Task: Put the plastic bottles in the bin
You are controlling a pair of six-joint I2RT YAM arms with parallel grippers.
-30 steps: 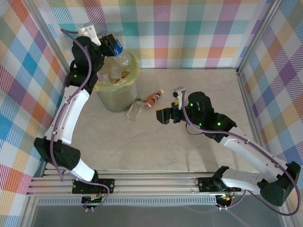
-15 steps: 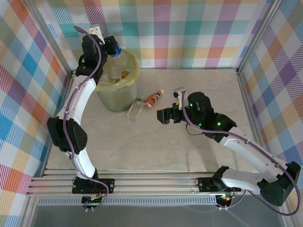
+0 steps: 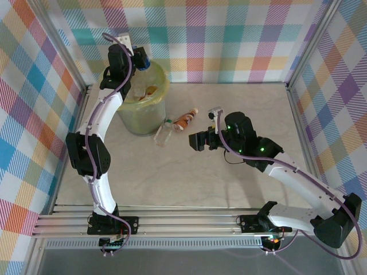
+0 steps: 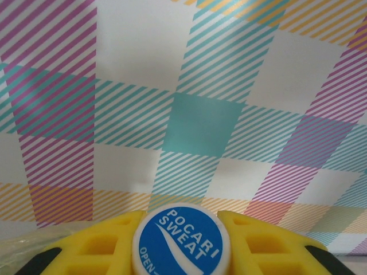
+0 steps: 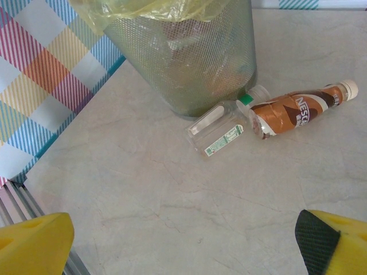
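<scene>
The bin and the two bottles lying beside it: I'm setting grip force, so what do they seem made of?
Bin: fine grey-green mesh wall, contents showing through; metal or plastic, unclear. Its liner: thin, crinkled, translucent yellow film. Clear bottle: glossy see-through plastic, dented. Brown-labelled bottle: likely the same plastic under a shiny printed sleeve.

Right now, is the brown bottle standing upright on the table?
No, the brown bottle lies on its side on the table, next to a clear bottle.

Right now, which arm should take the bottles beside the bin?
Right: the right gripper is open, facing the brown-labelled bottle and clear bottle; the left gripper holds a blue-capped bottle above the bin.
</scene>
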